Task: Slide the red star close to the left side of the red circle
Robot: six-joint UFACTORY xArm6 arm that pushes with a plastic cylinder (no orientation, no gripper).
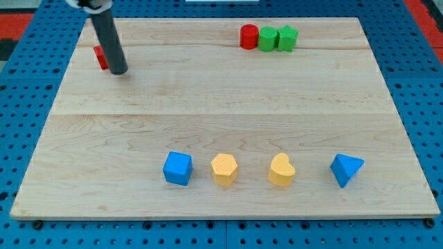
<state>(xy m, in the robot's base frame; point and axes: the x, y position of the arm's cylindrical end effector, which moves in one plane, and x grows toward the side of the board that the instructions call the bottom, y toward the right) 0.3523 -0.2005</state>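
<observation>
Blue cube [177, 168], smooth wooden board [221, 104]

The rod [109, 43] hides most of the red block [100, 58].

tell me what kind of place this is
Likely a robotics lab bench: a wooden board on blue perforated panel, small coloured blocks, my tip beside the partly hidden red block.

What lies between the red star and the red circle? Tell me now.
Nothing: in the camera view, only bare board separates the red star, half hidden behind my tip, from the red circle.
</observation>
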